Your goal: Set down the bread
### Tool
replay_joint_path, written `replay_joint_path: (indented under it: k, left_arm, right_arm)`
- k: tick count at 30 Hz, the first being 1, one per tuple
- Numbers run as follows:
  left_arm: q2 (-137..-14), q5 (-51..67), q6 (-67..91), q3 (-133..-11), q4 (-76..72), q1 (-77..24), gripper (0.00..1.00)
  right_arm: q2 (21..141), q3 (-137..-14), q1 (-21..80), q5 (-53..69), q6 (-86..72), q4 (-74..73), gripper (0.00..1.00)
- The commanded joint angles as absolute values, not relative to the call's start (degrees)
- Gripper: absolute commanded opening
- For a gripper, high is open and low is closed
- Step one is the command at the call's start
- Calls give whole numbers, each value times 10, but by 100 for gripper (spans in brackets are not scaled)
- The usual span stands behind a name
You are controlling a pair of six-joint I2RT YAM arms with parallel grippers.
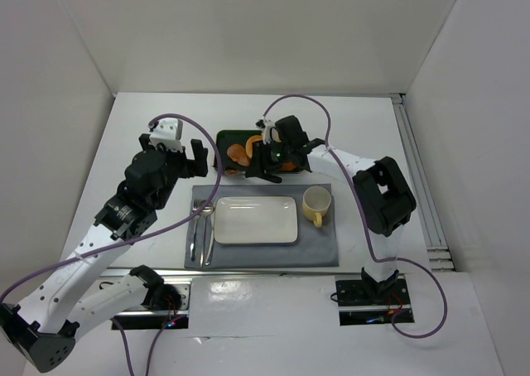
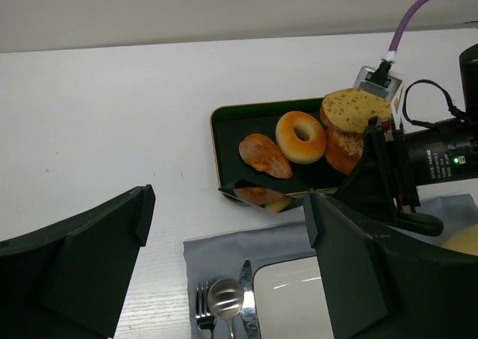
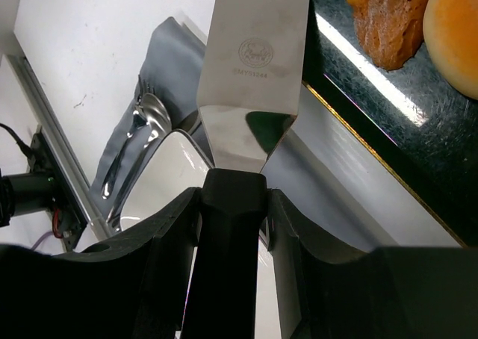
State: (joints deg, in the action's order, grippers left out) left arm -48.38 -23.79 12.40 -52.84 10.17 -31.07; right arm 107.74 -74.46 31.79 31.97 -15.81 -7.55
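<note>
The bread [image 2: 264, 154], a small glossy orange-brown roll, lies at the left of the dark green tray [image 2: 224, 141], beside a ring donut [image 2: 301, 136] and stacked tan loaf slices [image 2: 351, 119]. It also shows in the top view [image 1: 238, 154] and the right wrist view [image 3: 388, 18]. My right gripper [image 3: 228, 204] is shut on the black handle of a steel spatula [image 3: 254, 63]. The blade lies at the tray's near edge, just short of the bread. My left gripper [image 2: 228, 212] is open and empty, hovering left of the tray [image 1: 225, 137].
A white rectangular plate [image 1: 255, 220] sits on a grey placemat [image 1: 319, 248] in front of the tray. A fork, spoon and knife [image 1: 199, 227] lie to its left. A cream cup [image 1: 317, 204] stands to its right. White walls enclose the table.
</note>
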Motion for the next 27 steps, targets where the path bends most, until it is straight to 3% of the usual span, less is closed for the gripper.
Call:
replay_joint_path:
  k: [1,27]
  left_arm:
    - [-475,-245,131,-527,69,-313,100]
    - [-470,-245,131,-527,69,-313,100]
  right_arm:
    - [1089,-750,323,316,-171,-33,0]
    - [1047,-702,334,188,-113,3,0]
